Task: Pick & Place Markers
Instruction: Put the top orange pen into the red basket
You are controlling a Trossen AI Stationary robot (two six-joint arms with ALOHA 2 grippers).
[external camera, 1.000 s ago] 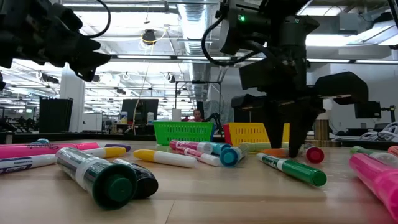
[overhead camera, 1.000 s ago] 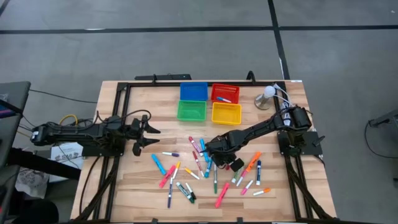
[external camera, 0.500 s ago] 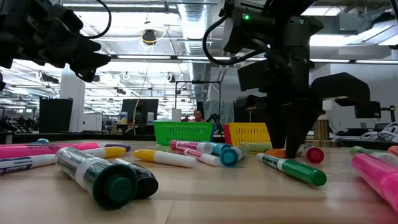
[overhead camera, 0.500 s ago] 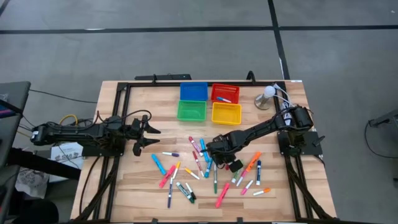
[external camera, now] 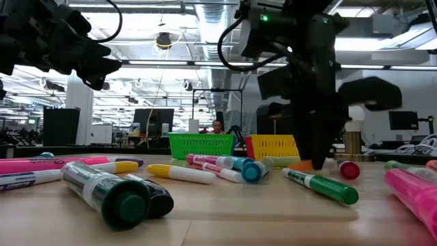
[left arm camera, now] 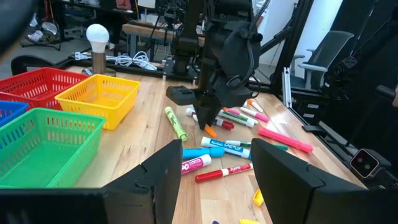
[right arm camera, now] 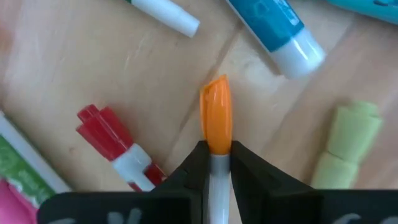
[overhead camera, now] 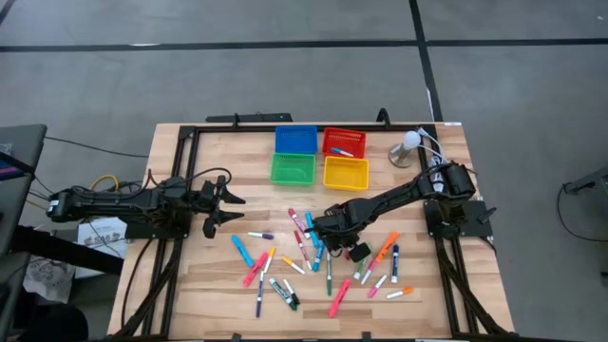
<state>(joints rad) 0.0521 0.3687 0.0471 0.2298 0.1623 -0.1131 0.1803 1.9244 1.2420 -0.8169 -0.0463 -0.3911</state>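
Amid the scattered markers [overhead camera: 294, 249] at mid-table, the right gripper [right arm camera: 215, 163] pinches an orange-capped marker [right arm camera: 216, 121] whose long axis runs straight out between its closed fingers, cap pointing away from the wrist, while the left gripper [overhead camera: 226, 201] waits open at the table's left edge.

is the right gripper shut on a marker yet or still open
Shut on it. In the right wrist view the right gripper has both fingers pressed against the white barrel of the orange-capped marker, no gap left.
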